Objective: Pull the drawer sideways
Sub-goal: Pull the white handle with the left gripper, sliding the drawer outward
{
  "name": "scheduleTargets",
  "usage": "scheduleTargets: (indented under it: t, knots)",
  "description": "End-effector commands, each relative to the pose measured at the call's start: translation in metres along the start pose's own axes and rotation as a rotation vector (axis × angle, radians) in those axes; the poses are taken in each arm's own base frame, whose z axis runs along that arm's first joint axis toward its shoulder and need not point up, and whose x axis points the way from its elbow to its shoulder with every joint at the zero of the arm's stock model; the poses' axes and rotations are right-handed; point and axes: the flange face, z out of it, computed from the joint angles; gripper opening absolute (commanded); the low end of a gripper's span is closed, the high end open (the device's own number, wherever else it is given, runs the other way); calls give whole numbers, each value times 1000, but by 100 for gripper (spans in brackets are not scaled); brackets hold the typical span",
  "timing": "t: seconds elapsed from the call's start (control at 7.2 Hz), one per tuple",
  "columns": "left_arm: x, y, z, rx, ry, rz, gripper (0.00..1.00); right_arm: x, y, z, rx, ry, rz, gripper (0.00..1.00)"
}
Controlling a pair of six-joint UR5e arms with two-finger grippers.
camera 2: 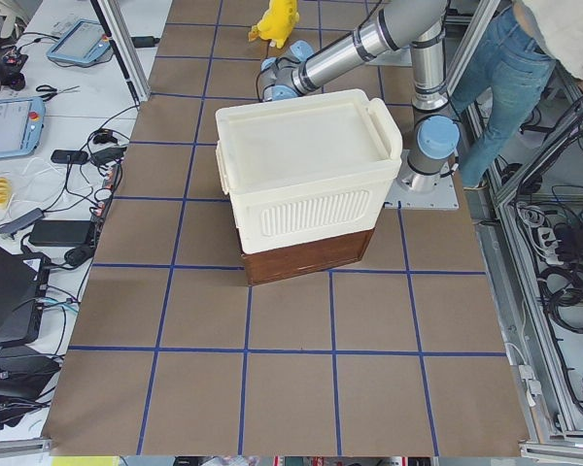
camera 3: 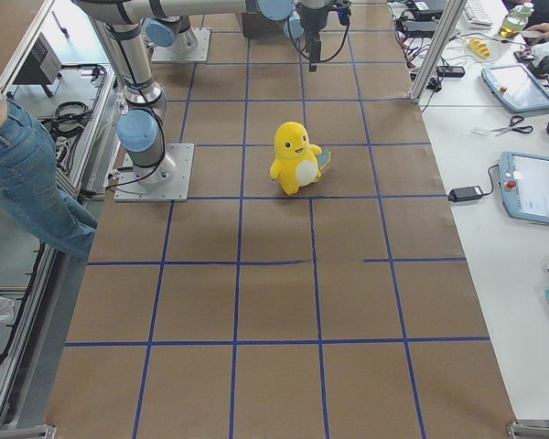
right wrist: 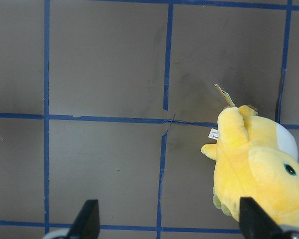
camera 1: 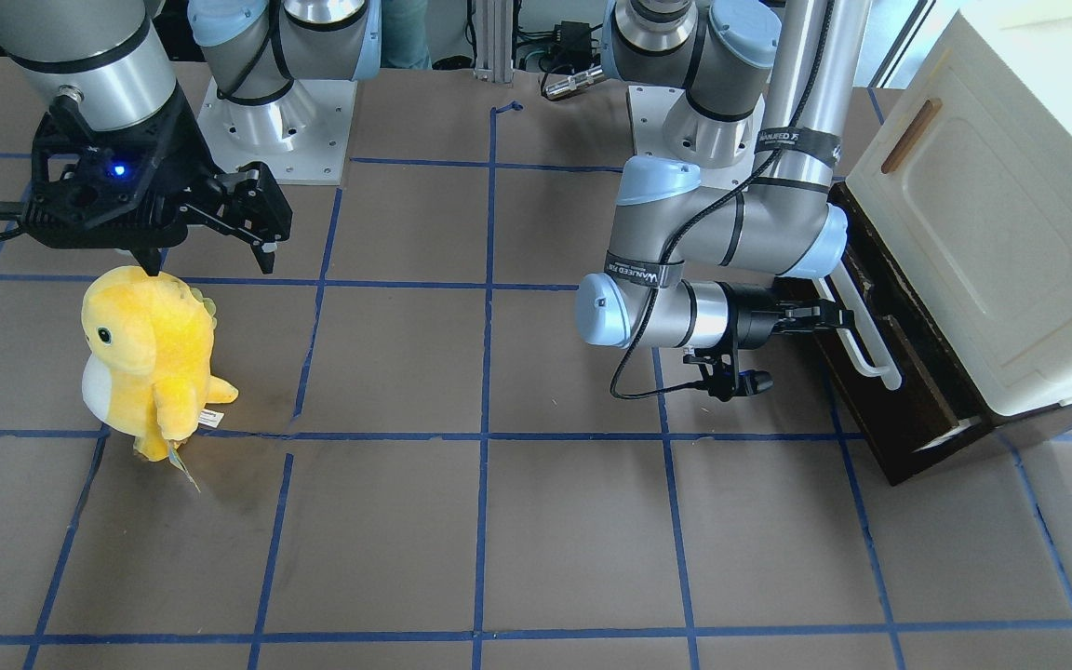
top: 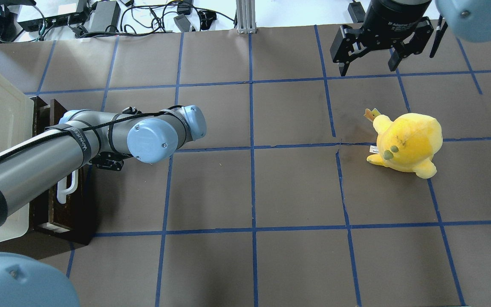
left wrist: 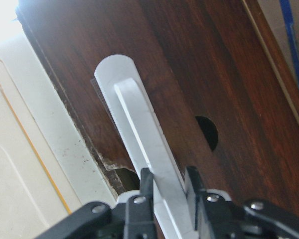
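The drawer [camera 1: 913, 400] has a dark brown wooden front and sits at the foot of the cream cabinet [camera 1: 992, 214]. Its long white bar handle [camera 1: 862, 346] runs along the front. My left gripper [camera 1: 836, 314] reaches sideways to it. In the left wrist view the gripper [left wrist: 168, 188] is shut on the handle [left wrist: 137, 119], one finger on each side. In the overhead view the drawer [top: 64, 213] and handle [top: 64, 189] show under my left arm. My right gripper [camera 1: 210, 256] [top: 369, 68] is open and empty, above the table, far from the drawer.
A yellow plush toy [camera 1: 150, 358] stands on the table just below my right gripper, also in the overhead view [top: 407, 140] and right wrist view [right wrist: 259, 169]. The cabinet door has a small wooden handle [camera 1: 910, 136]. Blue tape lines grid the brown table.
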Motion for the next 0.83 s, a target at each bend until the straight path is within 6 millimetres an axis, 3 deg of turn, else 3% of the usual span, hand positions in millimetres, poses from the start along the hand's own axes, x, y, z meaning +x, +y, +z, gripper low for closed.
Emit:
scheduleTargets:
  t: [0.0, 0.69]
  knots:
    - [3, 4, -14, 29, -11, 0, 8, 0, 0, 0, 0, 0, 0, 100]
    - [3, 3, -19, 35, -8, -3, 8, 0, 0, 0, 0, 0, 0, 100]
